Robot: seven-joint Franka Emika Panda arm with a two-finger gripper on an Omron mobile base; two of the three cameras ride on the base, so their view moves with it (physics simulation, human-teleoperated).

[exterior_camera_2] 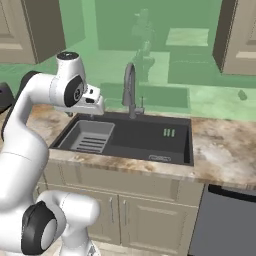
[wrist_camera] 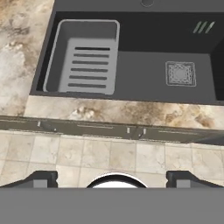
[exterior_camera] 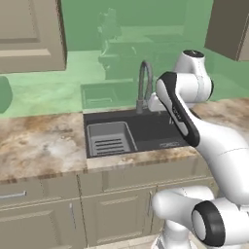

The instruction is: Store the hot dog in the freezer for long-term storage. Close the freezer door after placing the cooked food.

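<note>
You are facing sink [wrist_camera: 131, 65], gripper [wrist_camera: 112, 179] hanging wide open, holding nothing. Hot dog, freezer unseen; you are needing to drive base elsewhere, arm tucked clear of worktop [wrist_camera: 131, 111].

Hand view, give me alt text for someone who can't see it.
Looking down into a dark kitchen sink with a grey slotted rack in its left part and a square drain at right. Marbled countertop borders it, tiled floor below; the open end effector holds nothing.
</note>
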